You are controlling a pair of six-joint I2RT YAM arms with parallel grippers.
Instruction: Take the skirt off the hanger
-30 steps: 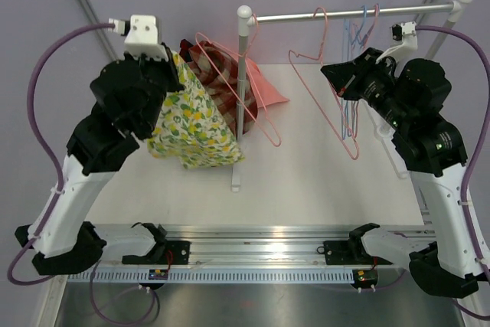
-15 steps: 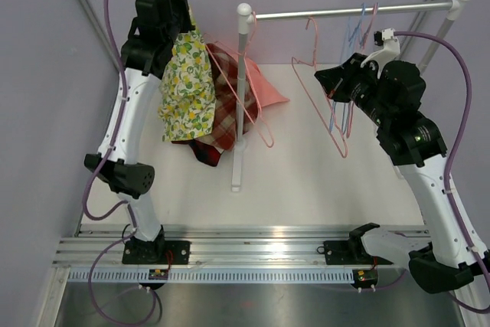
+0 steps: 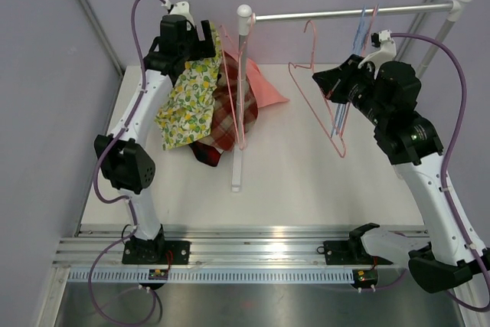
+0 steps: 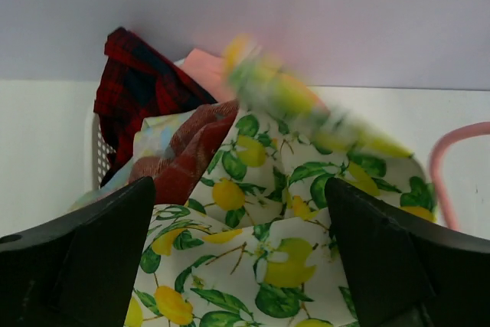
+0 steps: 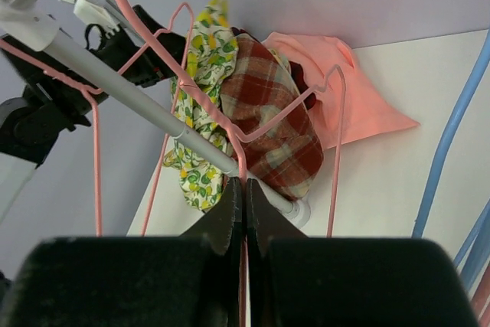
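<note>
My left jaws gape wide above the clothes pile, letting the lemon-print skirt [image 3: 186, 99] lie loose on the plaid garment [image 3: 230, 116]. Right jaws pinch the bare pink hanger [image 5: 334, 166] to steady it.

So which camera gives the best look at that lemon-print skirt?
Top external: nearly the whole skirt shows. Left wrist gives a close, partly blurred patch; right wrist, a small distant strip.

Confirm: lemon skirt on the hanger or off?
Off: lemon-print skirt drapes over the clothes pile under the open left gripper; pink hanger in the right gripper is bare.
</note>
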